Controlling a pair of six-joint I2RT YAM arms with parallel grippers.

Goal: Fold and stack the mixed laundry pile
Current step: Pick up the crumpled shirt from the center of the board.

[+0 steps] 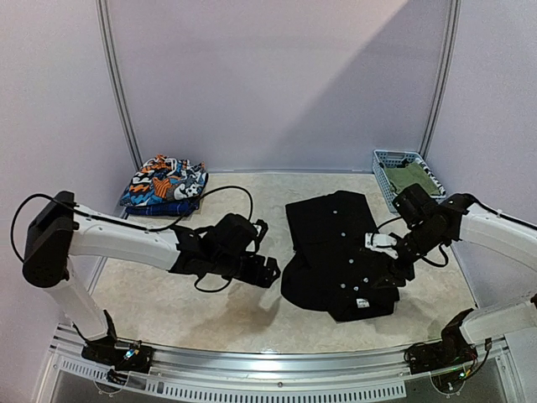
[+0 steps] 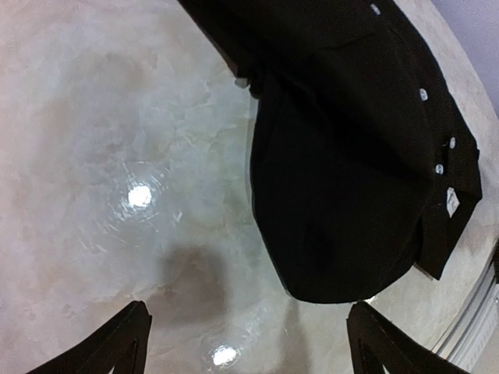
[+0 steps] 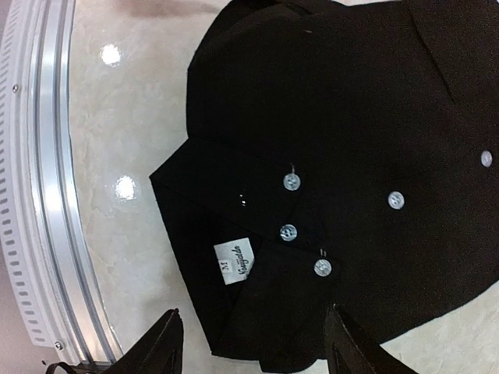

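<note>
Under my right fingers [image 3: 160,351], spread and empty, the black shirt [image 1: 336,252] runs near-to-far; my left fingers [image 2: 117,347], also spread, hover beside it.

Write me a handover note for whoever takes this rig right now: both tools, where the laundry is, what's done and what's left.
Left tool: open, empty, hovering over the bare marbled table left of the black button-front shirt.
Right tool: open, empty, just above the shirt's near right part.
Done: the orange-blue-white print garment lies folded at the far-left corner. The shirt looks partly folded, mid-table.
Left: finish the shirt and stack it, then take the olive-green garment from the light-blue plastic lattice basket at far right.
</note>
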